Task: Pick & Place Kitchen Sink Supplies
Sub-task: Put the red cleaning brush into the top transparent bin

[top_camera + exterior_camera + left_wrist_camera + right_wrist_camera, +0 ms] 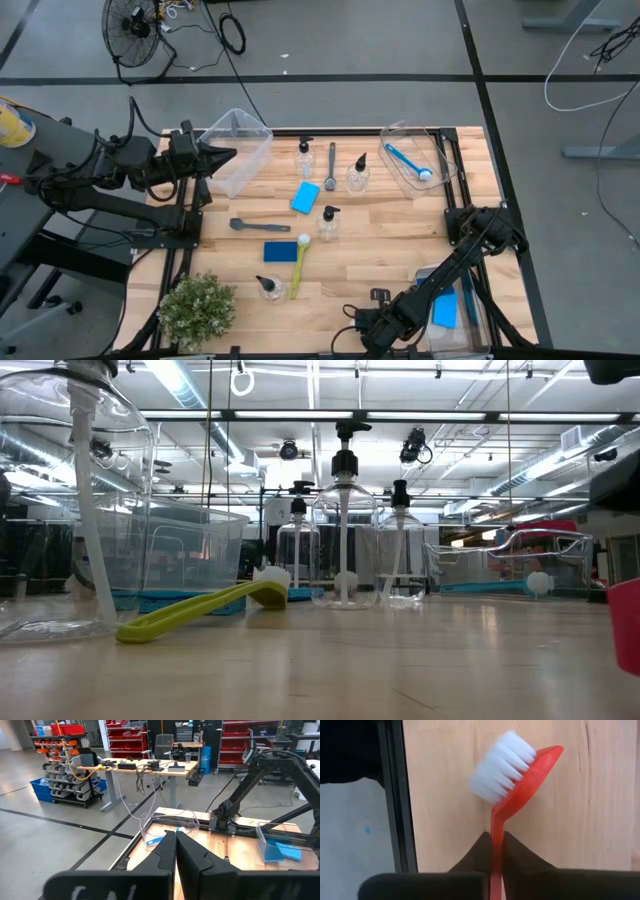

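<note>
Right gripper (496,851) – clamped on red brush (520,775) handle, near tabletop (400,240) edge | axis runs straight ahead of gripper – bristle head foremost | left gripper (176,851) closed, empty, far-left.

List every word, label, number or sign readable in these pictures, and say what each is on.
None can be read. The clear bottles carry no visible label, and neither do the blue sponges, the brushes or the clear bins. Any print on the red shelf bins in the room is too small to read.
</note>
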You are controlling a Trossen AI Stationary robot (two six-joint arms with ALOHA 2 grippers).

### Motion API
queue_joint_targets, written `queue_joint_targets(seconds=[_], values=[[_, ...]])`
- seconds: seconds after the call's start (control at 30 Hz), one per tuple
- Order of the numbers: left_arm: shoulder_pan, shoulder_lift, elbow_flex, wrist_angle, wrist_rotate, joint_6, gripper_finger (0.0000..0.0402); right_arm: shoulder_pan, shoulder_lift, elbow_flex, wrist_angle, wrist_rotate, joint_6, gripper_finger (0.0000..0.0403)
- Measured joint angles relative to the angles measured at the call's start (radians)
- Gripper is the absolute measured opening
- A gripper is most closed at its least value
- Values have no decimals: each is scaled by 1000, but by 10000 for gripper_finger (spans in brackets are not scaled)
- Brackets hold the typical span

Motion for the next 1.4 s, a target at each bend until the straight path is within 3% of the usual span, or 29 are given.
queue_joint_targets(seconds=[0.33,0.73,1.13,1.4], values=[[0,0,0,0,0,1,16,-35,-106,-2,-42,48,20,10],[0,0,0,0,0,3,16,-163,-426,-1,-350,240,20,10],[0,0,0,1,0,4,16,-392,-749,0,-622,412,-24,11],[0,0,0,0,0,6,16,-635,-837,0,-697,429,-147,11]])
